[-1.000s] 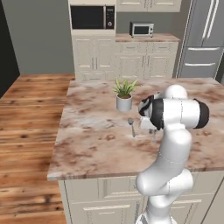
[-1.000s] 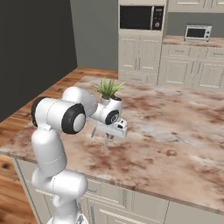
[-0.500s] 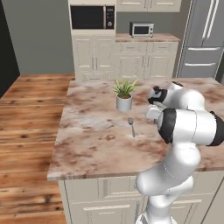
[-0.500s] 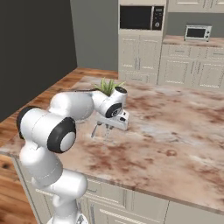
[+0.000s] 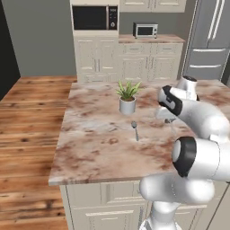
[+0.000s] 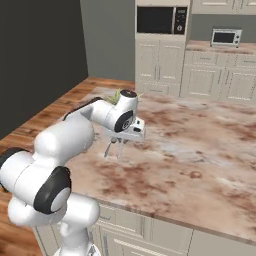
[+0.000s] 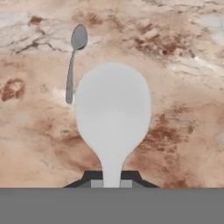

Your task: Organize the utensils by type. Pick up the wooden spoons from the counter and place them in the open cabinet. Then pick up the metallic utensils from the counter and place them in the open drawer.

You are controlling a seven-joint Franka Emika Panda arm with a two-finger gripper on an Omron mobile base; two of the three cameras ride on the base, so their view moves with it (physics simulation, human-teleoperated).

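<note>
You've got a white spoon (image 7: pixel 113 114) in the claw (image 7: pixel 111 183) right now: jaws pinched nearly shut on the thin handle, with the pale round bowl sticking straight out ahead of the fingertips and looming large in the hand view. In the right base view the claw (image 6: pixel 116 146) hangs above the counter (image 6: pixel 200 150), with the slim piece pointing down from it toward the stone.

Look past that bowl. A metal spoon (image 7: pixel 73 65) lies flat on the marbled top, beyond the claw and a little to the left as the hand camera sees it. Its long axis runs nearly along the claw's own line of sight, bowl at the far end, handle end nearer you. From the left base view that spoon (image 5: pixel 134 129) sits just in front of the potted plant (image 5: pixel 127 95), handle trailing toward the near edge of the counter, and the claw (image 5: pixel 173 128) is off to its right.

So here's my read: the held spoon is the job in hand, and it wants carrying away to the drawer, which I can't pick out in these views. No wooden spoons visible on the stone either. The spoon on the counter comes after. When you return for it, I'd approach across its handle, not along it.
</note>
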